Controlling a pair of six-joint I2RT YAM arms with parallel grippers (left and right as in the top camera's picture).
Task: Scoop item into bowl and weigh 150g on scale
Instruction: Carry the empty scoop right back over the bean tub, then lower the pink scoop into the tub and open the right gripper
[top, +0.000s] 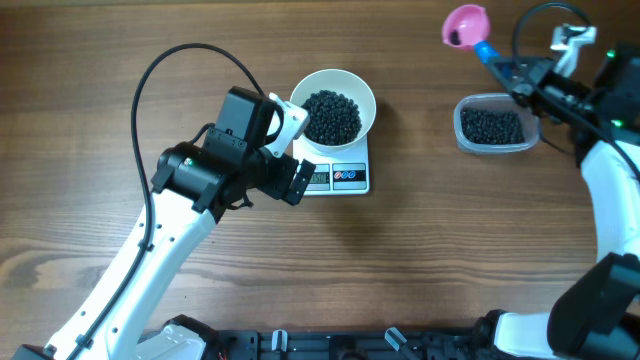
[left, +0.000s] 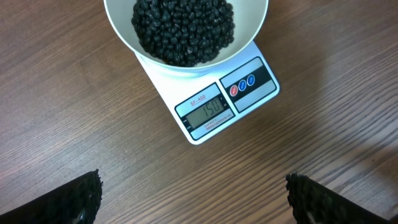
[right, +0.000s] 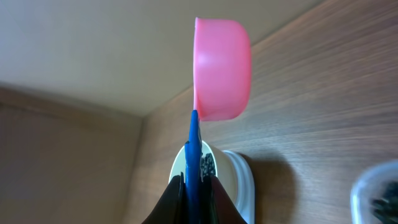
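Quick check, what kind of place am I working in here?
Probably a robot test bench, not a real kitchen: wood-grain table, a scale under a bowl of black beans, a clear tub and pink scoop.

From overhead I get soft, even light with no glare on the table (top: 420, 260); only a faint shadow smudge lies at 6 o'clock from the scale (top: 340, 178). The left wrist view is crisp enough that I can read the scale's display, while the dark fingertips (left: 74, 199) at 7 and 5 o'clock go soft. In the right wrist view the pink scoop (right: 222, 68) looks slightly soft, and the tub (right: 376, 196) at 4 o'clock is blurred.
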